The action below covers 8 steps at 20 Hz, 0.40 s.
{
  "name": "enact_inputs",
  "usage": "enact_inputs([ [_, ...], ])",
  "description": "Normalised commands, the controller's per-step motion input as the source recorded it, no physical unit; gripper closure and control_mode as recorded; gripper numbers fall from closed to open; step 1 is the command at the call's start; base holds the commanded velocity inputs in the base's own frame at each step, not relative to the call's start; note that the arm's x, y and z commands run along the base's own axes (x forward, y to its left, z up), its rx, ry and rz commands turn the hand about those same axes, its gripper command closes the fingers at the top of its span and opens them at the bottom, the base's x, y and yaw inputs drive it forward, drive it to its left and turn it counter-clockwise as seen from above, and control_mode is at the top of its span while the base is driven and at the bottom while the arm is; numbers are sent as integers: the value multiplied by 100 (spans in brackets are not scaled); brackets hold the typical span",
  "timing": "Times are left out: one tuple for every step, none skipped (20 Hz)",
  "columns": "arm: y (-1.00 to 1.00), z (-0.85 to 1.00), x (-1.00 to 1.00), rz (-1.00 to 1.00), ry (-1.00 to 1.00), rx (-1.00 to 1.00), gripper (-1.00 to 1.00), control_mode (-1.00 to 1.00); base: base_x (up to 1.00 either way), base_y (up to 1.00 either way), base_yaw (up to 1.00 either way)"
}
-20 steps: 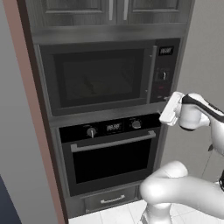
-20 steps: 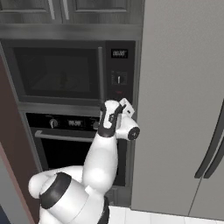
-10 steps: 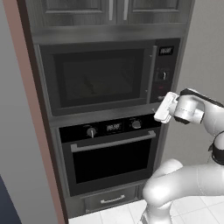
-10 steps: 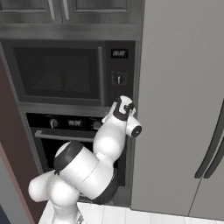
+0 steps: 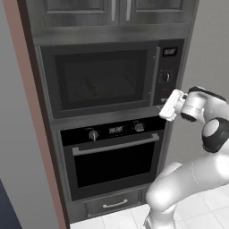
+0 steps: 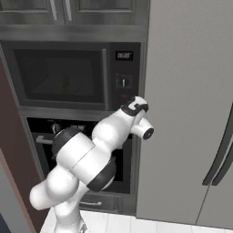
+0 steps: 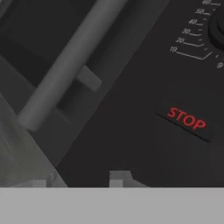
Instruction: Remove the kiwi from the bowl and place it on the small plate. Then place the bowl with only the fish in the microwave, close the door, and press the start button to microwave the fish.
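Here the tool point(image 5: 166, 108) is being held against the lower control strip of the microwave point(image 5: 107, 80), whose door point(image 5: 100, 79) is shut; its jaws are open. The red STOP button point(image 7: 187, 119) is lying just ahead, so it risks being pressed instead of start.

You had the black oven point(image 5: 112, 165) as your landmark: two knobs point(image 5: 93, 134) flanked its small display, a horizontal bar handle point(image 5: 115, 146) ran just below them, and a drawer point(image 5: 114, 205) sat beneath it. Cabinet doors point(image 5: 120, 9) hung well above; a grey refrigerator point(image 6: 191, 109) stood to its right.
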Motion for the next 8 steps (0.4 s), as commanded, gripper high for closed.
enact_inputs([
  [0, -20, 32, 3, 0, 3, -100, -100, 0, 0, 0],
  [0, -16, 29, 2, 0, 3, -100, -100, 0, 0, 0],
  [0, -16, 25, 1, 0, 2, -100, -100, 0, 0, 0],
  [0, -15, 25, 1, 0, 2, -100, -100, 0, 0, 0],
  [0, -6, 23, 0, 0, 0, -100, -100, 0, 0, 0],
  [0, 0, 6, 0, 0, 0, -100, -100, 0, 0, 0],
  [0, 0, 0, 0, 0, 0, -100, -100, 0, 0, 0],
  [0, 0, 0, 0, 0, 0, -100, -100, 0, 0, 0],
])
